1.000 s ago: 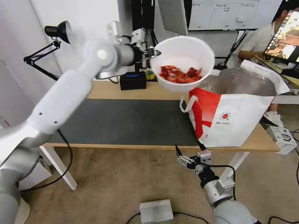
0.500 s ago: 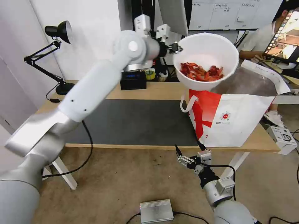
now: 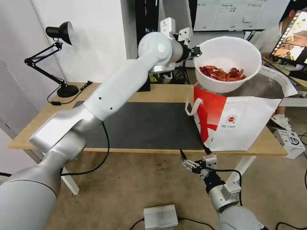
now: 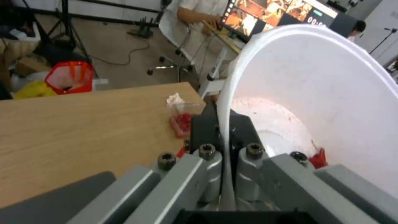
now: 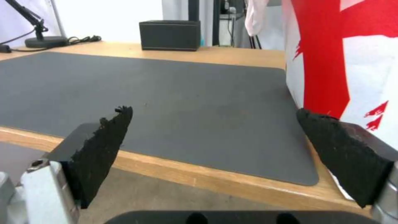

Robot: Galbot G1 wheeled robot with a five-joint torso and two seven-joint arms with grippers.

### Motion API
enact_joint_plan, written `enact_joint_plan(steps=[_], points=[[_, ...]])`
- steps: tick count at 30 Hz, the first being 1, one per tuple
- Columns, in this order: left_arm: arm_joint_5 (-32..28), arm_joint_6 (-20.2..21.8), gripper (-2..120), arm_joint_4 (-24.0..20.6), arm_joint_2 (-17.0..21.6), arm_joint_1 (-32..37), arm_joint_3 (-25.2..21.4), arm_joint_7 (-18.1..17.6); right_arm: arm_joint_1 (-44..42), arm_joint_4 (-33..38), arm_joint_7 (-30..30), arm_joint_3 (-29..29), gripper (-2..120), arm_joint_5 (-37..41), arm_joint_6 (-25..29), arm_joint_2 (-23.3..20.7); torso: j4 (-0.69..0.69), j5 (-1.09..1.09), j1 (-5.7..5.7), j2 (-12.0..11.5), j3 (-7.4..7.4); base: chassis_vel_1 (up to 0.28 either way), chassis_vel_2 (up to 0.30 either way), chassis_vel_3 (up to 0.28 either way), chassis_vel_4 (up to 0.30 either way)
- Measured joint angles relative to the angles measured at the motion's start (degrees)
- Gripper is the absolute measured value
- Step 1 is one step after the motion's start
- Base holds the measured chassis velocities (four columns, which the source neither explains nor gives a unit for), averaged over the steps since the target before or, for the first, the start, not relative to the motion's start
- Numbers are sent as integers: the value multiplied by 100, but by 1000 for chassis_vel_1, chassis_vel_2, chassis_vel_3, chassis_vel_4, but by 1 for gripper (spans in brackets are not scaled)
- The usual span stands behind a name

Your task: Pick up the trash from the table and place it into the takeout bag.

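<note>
Black desk lamp (image 3: 60, 32) is sitting at the far left corner of the light-wood table (image 3: 35, 127), doing nothing here, with the dark grey mat (image 3: 140, 124) lying bare across the middle. Left arm is reaching across at full stretch, and the left gripper (image 3: 195, 51) is pinching the near rim of the white bowl of crayfish shells (image 3: 227, 64) between closed fingers, one pad inside the wall and one outside per the wrist view, so the bowl is hanging roughly level and the red shells are staying in the bottom. The bowl is hovering right above the open foil-lined mouth of the red-and-white takeout bag (image 3: 236, 121), which is standing on the table's right end, probably lined up for lowering in. Past the bowl, the left wrist view is showing a clear clamshell tray (image 4: 182, 119) with red scraps and what looks like a crumpled tissue (image 4: 175, 99) on the wood. Right gripper (image 3: 193, 156) is parked low in front of the table edge, fingers spread wide, holding nothing.
</note>
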Motion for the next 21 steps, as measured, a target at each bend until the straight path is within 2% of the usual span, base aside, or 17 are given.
enact_joint_plan(steps=[7, 21], points=[[226, -102, 0, 276, -365, -9, 103, -5, 0, 0, 0, 0, 100, 0, 0, 1, 0, 0, 0, 0, 0, 0, 0, 0, 0], [661, -371, 0, 721, -616, -4, 228, 4, 0, 0, 0, 0, 100, 0, 0, 0, 0, -1, 0, 0, 0, 0, 0, 0, 0]])
